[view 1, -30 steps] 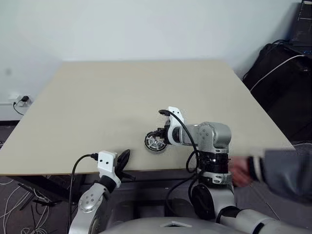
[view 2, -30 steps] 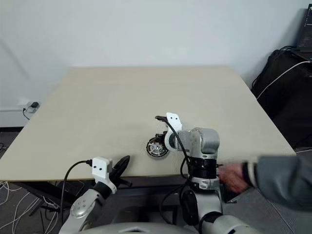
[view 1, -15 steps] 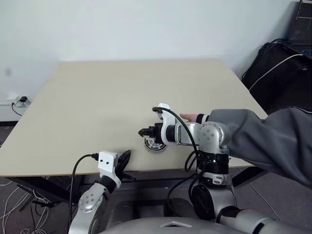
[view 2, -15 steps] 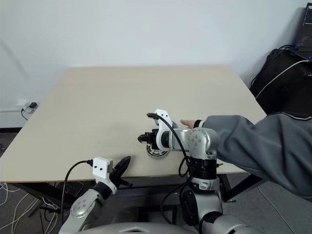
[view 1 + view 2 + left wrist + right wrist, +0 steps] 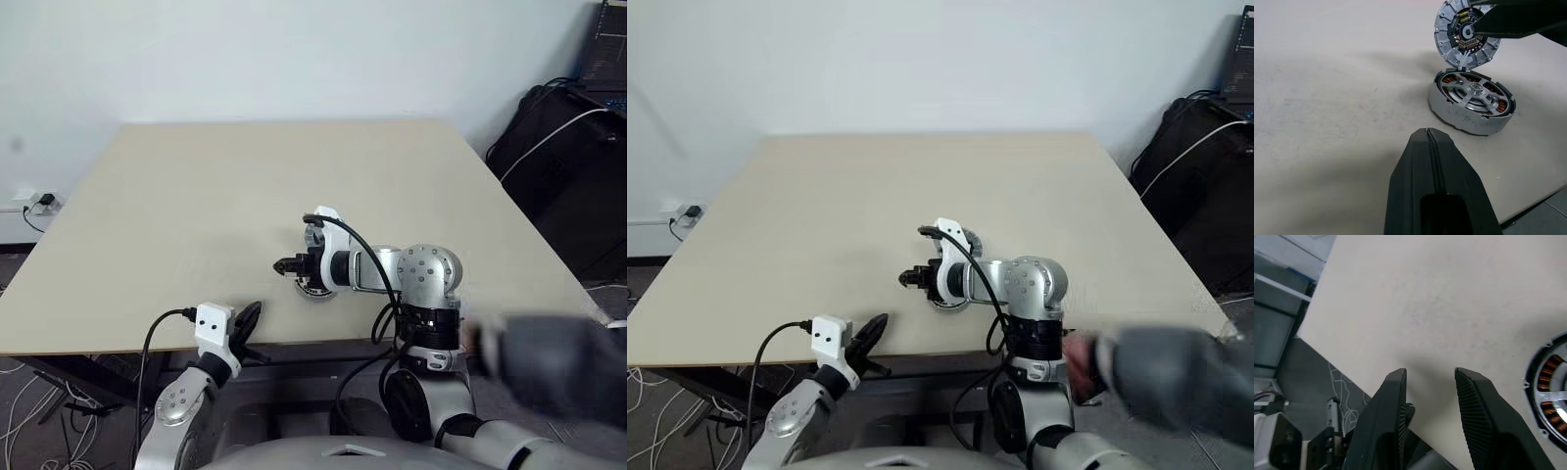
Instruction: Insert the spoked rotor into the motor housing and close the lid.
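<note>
Right now the lid [image 5: 1449, 41] stands tilted on edge just behind the motor housing [image 5: 1459, 116], spoked rotor [image 5: 1474, 93] seated inside, w/ the right gripper [image 5: 1431, 374] nearest, fingers apart & empty, and the left gripper [image 5: 1428, 137] closed, well apart at the counter [image 5: 1327, 98] edge.

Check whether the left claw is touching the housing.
Apart. The left wrist view shows a stretch of bare table between the shut left claw and the housing.
</note>
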Robot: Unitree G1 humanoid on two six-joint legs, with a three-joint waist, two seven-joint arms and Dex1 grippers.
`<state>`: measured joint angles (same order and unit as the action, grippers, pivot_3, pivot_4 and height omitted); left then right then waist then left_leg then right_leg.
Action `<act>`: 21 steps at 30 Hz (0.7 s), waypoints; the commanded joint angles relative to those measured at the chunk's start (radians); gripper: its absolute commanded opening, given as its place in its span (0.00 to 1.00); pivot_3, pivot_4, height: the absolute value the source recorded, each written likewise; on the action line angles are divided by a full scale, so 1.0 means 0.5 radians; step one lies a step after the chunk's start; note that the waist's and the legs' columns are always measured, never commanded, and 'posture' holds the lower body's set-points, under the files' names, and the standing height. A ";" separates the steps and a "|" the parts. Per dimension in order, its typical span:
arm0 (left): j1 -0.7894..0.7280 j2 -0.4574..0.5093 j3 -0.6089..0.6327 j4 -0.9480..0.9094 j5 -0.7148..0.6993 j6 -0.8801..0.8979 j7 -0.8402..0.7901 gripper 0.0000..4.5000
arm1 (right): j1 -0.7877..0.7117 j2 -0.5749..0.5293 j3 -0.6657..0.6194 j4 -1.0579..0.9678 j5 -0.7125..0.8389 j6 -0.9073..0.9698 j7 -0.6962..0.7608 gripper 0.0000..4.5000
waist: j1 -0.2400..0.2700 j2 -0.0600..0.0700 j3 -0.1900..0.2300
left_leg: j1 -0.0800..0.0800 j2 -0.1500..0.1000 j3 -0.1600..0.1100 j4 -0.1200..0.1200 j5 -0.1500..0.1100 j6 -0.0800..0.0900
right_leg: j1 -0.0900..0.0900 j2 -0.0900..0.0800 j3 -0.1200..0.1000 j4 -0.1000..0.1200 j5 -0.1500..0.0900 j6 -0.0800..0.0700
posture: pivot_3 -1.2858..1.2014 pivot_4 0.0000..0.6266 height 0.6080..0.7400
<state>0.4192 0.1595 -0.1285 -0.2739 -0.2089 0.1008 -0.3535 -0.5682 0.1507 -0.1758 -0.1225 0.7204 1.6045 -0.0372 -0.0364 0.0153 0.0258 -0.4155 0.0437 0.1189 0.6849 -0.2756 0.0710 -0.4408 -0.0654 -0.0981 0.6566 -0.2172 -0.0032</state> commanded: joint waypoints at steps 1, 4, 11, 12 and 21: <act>-0.016 0.009 -0.001 -0.062 -0.016 -0.010 -0.017 0.00 | -0.097 0.127 0.163 -0.108 0.037 -0.021 0.086 0.37 | -0.001 0.000 0.000 | 0.000 0.000 0.000 0.000 0.000 0.000 | 0.000 0.000 0.000 0.000 0.000 0.000 | 0.52 0.00 1.00; -0.020 0.011 -0.003 -0.064 -0.016 -0.005 -0.021 0.00 | -0.127 -0.341 0.703 -0.258 -0.042 -0.219 0.386 0.37 | -0.009 0.002 0.002 | 0.000 0.001 0.003 -0.002 0.000 0.000 | -0.003 0.001 0.001 0.000 0.000 0.000 | 0.52 0.00 1.00; -0.028 0.007 -0.007 -0.059 -0.014 0.000 -0.027 0.00 | -0.283 -1.199 1.709 -0.287 -0.524 -0.947 1.087 0.37 | -0.001 -0.006 0.004 | 0.000 -0.001 -0.001 -0.002 -0.002 0.006 | 0.008 0.001 -0.003 -0.020 0.004 0.007 | 0.52 0.00 1.00; -0.028 0.006 -0.008 -0.058 -0.014 0.000 -0.027 0.00 | -0.309 -1.262 1.799 -0.273 -0.611 -1.042 1.153 0.37 | -0.004 -0.007 0.005 | 0.000 -0.001 -0.001 -0.002 -0.002 0.007 | 0.008 0.001 -0.003 -0.022 0.004 0.007 | 0.52 0.00 1.00; -0.030 -0.004 -0.007 -0.055 -0.009 -0.001 -0.019 0.00 | -0.448 -1.473 2.156 -0.071 -1.211 -1.602 1.555 0.37 | 0.022 -0.013 0.008 | 0.000 0.000 0.002 -0.004 -0.001 0.012 | 0.007 0.001 -0.003 -0.024 0.005 0.007 | 0.52 0.00 1.00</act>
<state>0.4096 0.1597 -0.1283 -0.2747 -0.2097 0.1065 -0.3637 -0.7686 -0.5827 0.9075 -0.1627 0.1595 0.8465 0.7120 -0.0256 0.0089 0.0299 -0.4156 0.0436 0.1198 0.6831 -0.2766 0.0761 -0.4375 -0.0654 -0.0995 0.6444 -0.2148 0.0005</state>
